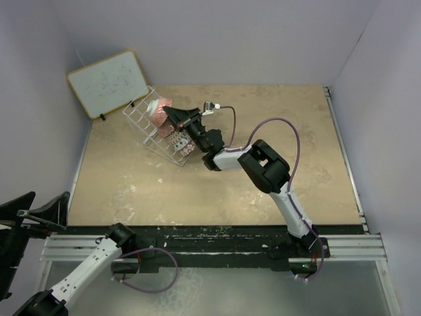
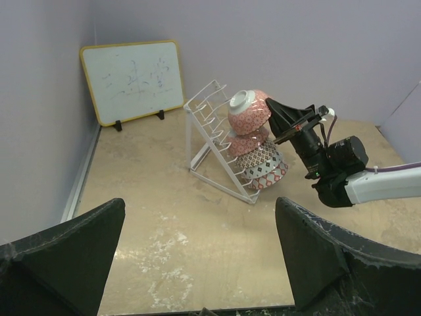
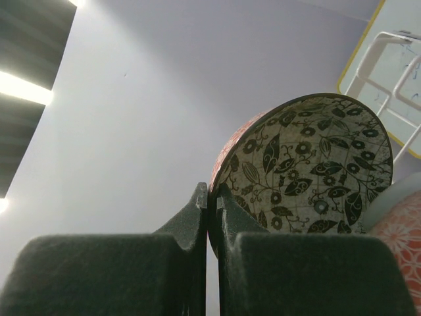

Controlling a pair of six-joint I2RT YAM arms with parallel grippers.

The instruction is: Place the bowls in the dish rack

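Bowl (image 3: pixel 309 164) seemingly between near-shut right fingers (image 3: pixel 191 220)

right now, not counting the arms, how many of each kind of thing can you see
bowls: 4, stacked in the rack; the right gripper pinches the top bowl
rack: 1
whiteboard: 1
total: 6

White arm links (image 1: pixel 227 158), black joint housings (image 1: pixel 263 168), thin purple cables (image 1: pixel 277 119), matte black wedge-shaped tool fingers (image 2: pixel 66 257)
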